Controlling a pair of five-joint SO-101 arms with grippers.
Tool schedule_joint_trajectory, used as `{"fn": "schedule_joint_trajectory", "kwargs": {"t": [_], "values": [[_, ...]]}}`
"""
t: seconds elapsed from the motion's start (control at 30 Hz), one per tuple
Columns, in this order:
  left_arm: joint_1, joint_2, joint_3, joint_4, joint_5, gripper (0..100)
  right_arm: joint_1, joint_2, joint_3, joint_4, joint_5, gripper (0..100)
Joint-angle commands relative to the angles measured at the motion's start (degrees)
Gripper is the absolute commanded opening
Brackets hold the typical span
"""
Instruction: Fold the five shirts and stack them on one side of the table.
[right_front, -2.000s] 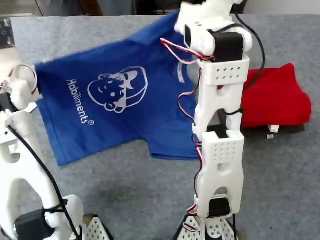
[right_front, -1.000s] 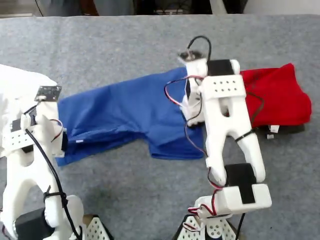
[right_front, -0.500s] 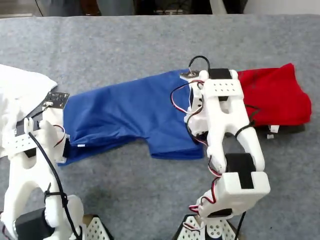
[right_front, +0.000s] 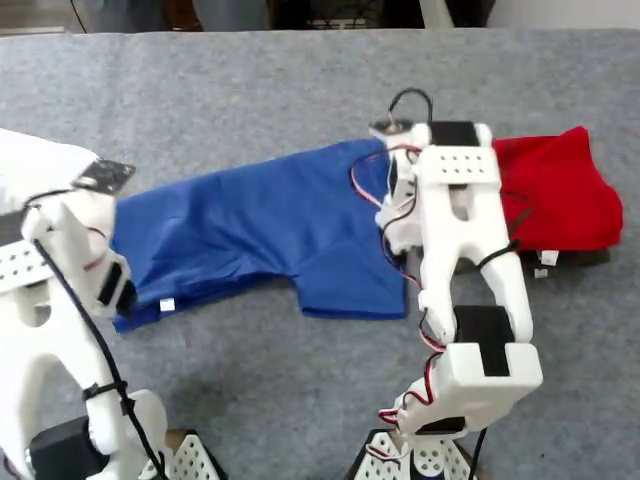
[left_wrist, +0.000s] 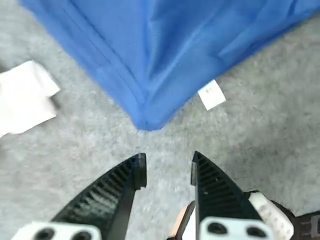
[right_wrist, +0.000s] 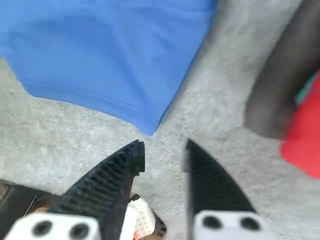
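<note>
At the far left a white shirt (right_front: 35, 160) lies bunched on the grey desk (right_front: 250, 90), waiting its turn. Next to it my left claw (left_wrist: 168, 157) is open and empty, its tips just short of the doubled-over corner of the blue shirt (right_front: 260, 230), beside a small white care label (left_wrist: 211, 95). The blue shirt lies across the middle of the desk between my two arms, folded over on itself into a long band, with one sleeve poking out along the near edge. My right claw (right_wrist: 161, 149) is also spread and holds nothing, its tips just off the corner of the shirt's sleeve opening. Just beyond it to the right, the folded red shirt (right_front: 555, 195) sits on top of a dark garment (right_front: 580, 258). I judge the blue shirt to be light, limp knit cotton that sags the moment it is lifted, and its layers can slide apart. I would pinch both end corners through every layer, well in from the edge, and carry it low so the fold keeps its shape.
</note>
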Motion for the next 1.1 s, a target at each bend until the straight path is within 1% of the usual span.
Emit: {"fn": "schedule_joint_trajectory", "kwargs": {"t": [0.0,0.07,0.1,0.17,0.23,0.27,0.3,0.4,0.5,0.6,0.67,0.8,0.87,1.07], "values": [[-2.9,-0.7,-10.8,5.3,-1.7,17,0.8,0.0,-7.9,1.1,-0.3,4.8],[-3.7,-0.7,-14.8,5.7,-1.1,17,0.4,0.1,-10.5,1.0,-0.3,2.6],[-3.7,-0.4,-16.5,4.8,0.6,16,0.3,0.2,-11.9,0.9,-0.4,1.8],[-2.9,0.0,-18.3,1.4,6.9,13,-1.0,0.2,-14.8,-0.8,-2.5,1.5],[0.2,0.1,-17.4,-4.1,14.4,3,-2.4,0.2,-16.8,-4.0,-6.7,1.5],[2.2,0.5,-16.0,-7.2,17.6,3,-3.5,0.2,-17.5,-6.4,-8.8,1.5],[3.9,1.2,-14.1,-10.1,20.0,5,-4.7,0.3,-17.6,-9.1,-10.6,1.5],[8.1,4.7,-8.4,-20.2,27.8,3,-9.1,2.2,-17.7,-18.5,-16.3,1.5],[9.8,9.6,-2.8,-32.4,33.4,3,-11.9,6.5,-18.0,-27.7,-18.3,1.5],[9.5,14.9,1.0,-42.5,36.0,3,-11.7,13.6,-17.7,-36.8,-18.2,1.5],[8.1,17.8,2.6,-47.4,36.9,3,-10.8,18.4,-18.2,-40.9,-18.1,1.5],[6.8,22.1,3.6,-53.5,37.5,3,-8.3,27.3,-21.3,-46.7,-18.1,1.5],[5.1,23.6,3.6,-54.6,37.5,3,-6.4,30.9,-23.7,-46.8,-18.1,1.5],[-0.4,30.6,4.2,-58.5,37.5,3,-3.6,37.5,-31.1,-41.2,-18.0,1.5]]}}
